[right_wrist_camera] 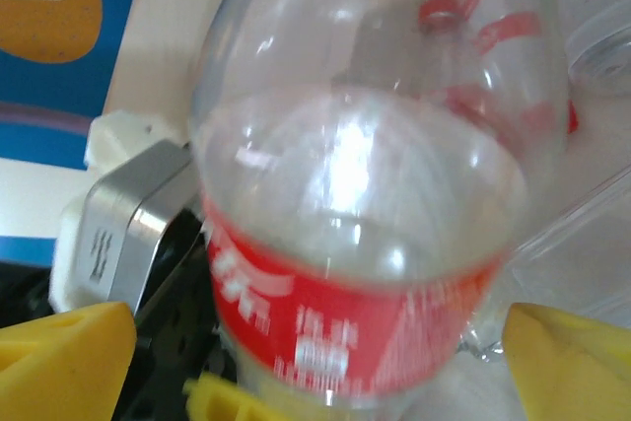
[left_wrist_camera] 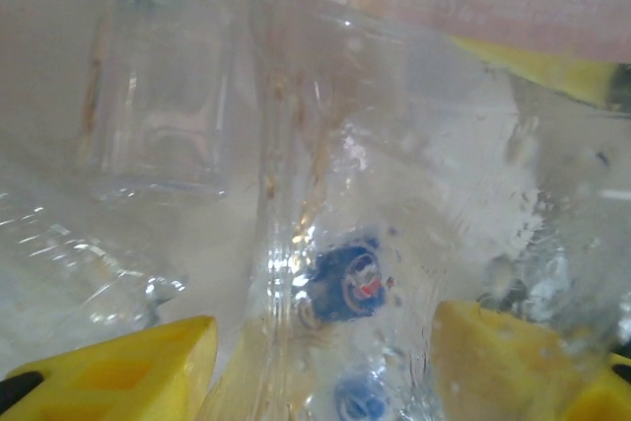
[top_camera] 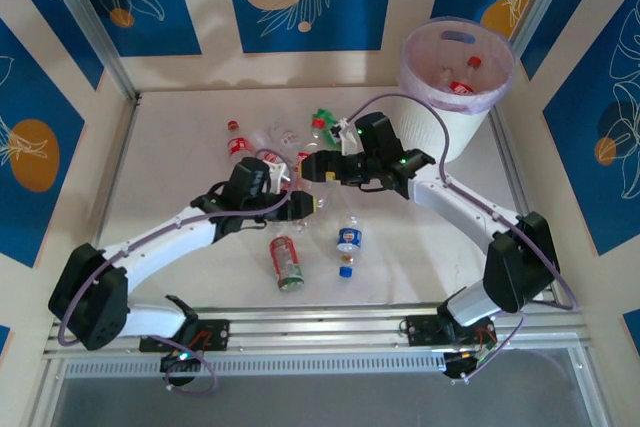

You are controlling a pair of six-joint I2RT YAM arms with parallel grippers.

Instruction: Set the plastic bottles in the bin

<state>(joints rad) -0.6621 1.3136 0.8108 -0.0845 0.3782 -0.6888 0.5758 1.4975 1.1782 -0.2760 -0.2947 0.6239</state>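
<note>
Both grippers meet at the table's middle among the plastic bottles. My left gripper (top_camera: 303, 203) (left_wrist_camera: 325, 342) is shut on a crushed clear bottle (left_wrist_camera: 394, 165), its yellow fingers (left_wrist_camera: 138, 367) on either side. My right gripper (top_camera: 308, 169) (right_wrist_camera: 320, 342) stands open, wide around a red-labelled bottle (right_wrist_camera: 355, 204) (top_camera: 275, 160) with a gap at its left finger (right_wrist_camera: 69, 357). A red can (top_camera: 286, 262) and a blue-labelled bottle (top_camera: 348, 239) lie near the front. A green bottle (top_camera: 322, 122) (left_wrist_camera: 158, 76) and red-capped ones (top_camera: 235, 143) lie further back. The white bin (top_camera: 457, 77) stands at the far right with bottles inside.
The left arm's silver wrist block (right_wrist_camera: 123, 234) sits close beside the right gripper's bottle. A metal rail (top_camera: 320, 329) runs along the table's near edge. Blue-and-white patterned walls (top_camera: 70, 137) close the table in on three sides.
</note>
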